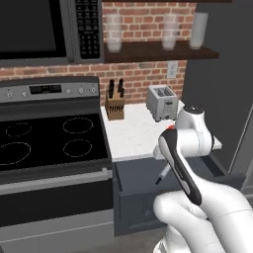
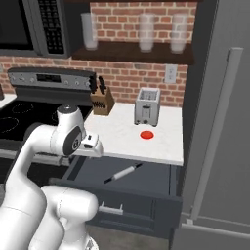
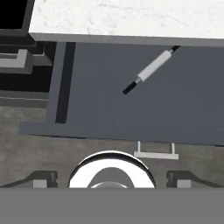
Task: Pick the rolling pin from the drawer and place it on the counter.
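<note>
Upper right of hand view: rolling pin (image 3: 152, 71) lying diagonal on floor of open drawer (image 3: 100, 109), far end tucking under counter (image 3: 131, 19) edge. Gripper (image 3: 112, 177) hovering above, fingers spread wide, holding nothing. Judgement: rotate wrist so jaws cross pale barrel, descend onto middle, avoiding counter lip.

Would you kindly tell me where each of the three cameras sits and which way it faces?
Left base view: behind-left of the arm, looking forward and down at the stove, the counter and the arm.
Right base view: behind-right, facing the open drawer, the rolling pin and the toaster.
Hand view: above the drawer, looking down; the end effector has its fingertips wide apart.
The right base and hand views share the rolling pin and the counter edge.
</note>
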Tool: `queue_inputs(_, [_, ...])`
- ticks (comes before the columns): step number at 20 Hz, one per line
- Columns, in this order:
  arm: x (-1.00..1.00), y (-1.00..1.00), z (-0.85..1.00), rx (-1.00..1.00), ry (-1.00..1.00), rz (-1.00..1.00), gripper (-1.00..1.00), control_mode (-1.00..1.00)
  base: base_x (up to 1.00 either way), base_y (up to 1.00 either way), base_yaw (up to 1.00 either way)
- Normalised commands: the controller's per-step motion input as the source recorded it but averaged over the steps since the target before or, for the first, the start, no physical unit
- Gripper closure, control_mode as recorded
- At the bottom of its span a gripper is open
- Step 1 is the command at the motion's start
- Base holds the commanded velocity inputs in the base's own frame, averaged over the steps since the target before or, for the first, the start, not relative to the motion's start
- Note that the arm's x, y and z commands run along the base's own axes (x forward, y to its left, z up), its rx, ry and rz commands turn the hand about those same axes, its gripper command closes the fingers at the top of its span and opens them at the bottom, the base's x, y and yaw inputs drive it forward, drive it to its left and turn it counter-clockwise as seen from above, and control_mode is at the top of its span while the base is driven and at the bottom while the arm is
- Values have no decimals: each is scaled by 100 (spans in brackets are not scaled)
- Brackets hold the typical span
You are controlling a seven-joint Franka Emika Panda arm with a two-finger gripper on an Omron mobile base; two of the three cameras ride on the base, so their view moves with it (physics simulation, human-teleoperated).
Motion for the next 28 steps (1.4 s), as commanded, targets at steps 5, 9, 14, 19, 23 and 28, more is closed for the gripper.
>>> queue_inputs(5, [0,0,0,0,0,0,-100,100,-59,0,0])
queue_inputs(9, [4,-3,0,0,-1,0,-100,-100,0,0,0])
queue_inputs(14, [49,-34,-17,1,0,0,-100,-100,0,0,0])
queue_inputs(19, [85,-53,-41,2,2,0,-100,-100,0,0,0])
queue_inputs(23, [74,-39,-52,0,5,1,-100,-100,0,0,0])
queue_inputs(28, [64,-10,-50,0,11,1,-100,-100,0,0,0])
